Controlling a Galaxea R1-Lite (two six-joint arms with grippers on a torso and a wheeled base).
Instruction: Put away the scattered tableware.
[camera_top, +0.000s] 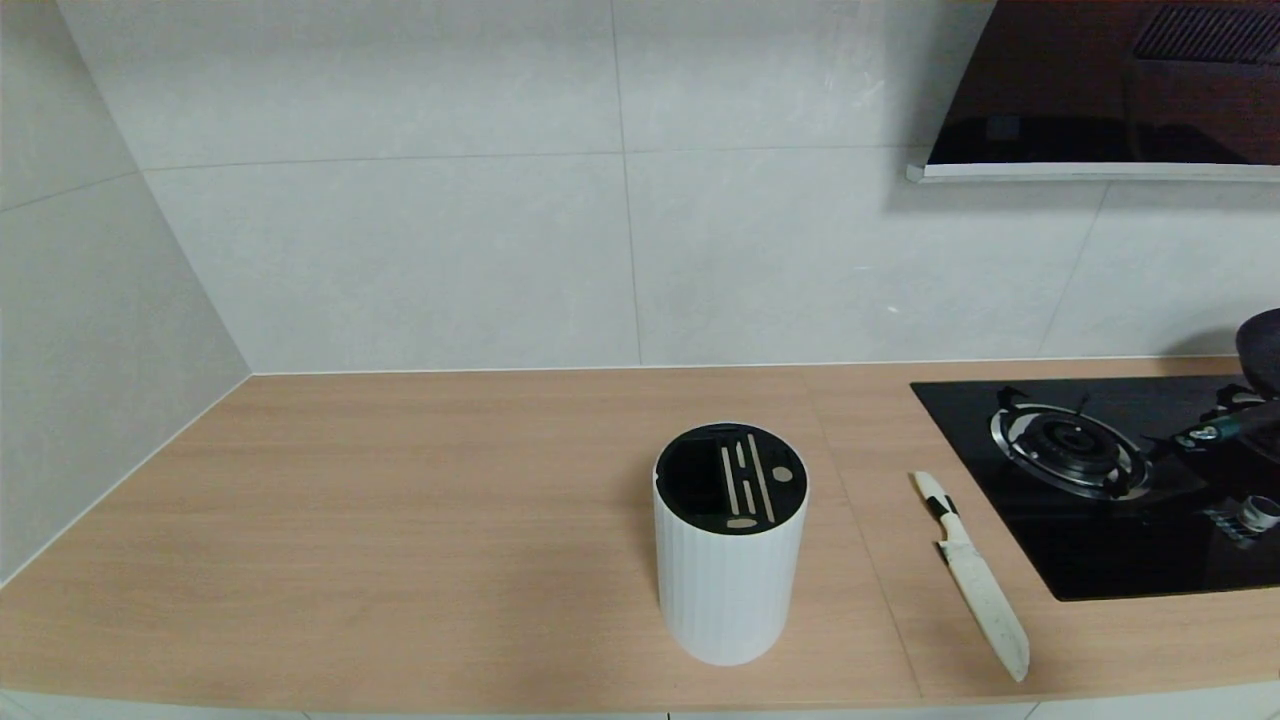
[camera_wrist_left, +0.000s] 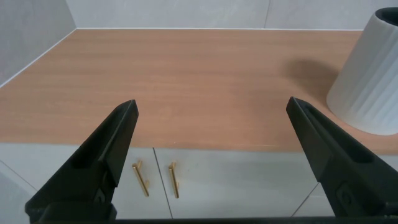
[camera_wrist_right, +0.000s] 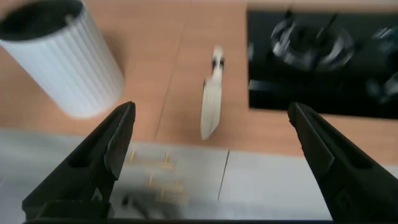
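left gripper (camera_wrist_left: 211, 107) spread wide, holding nothing, off the counter (camera_top: 400, 500) front edge | right gripper (camera_wrist_right: 211, 109) spread wide, holding nothing | white knife (camera_top: 975, 580) flat near front edge, blade nearest me | ribbed knife holder (camera_top: 730, 570) upright to its left, apart | stove (camera_top: 1100, 480) farther right

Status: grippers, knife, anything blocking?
Left gripper open, empty; right gripper same. Knife flat on counter between holder and stove, untouched. Path to it looks clear.
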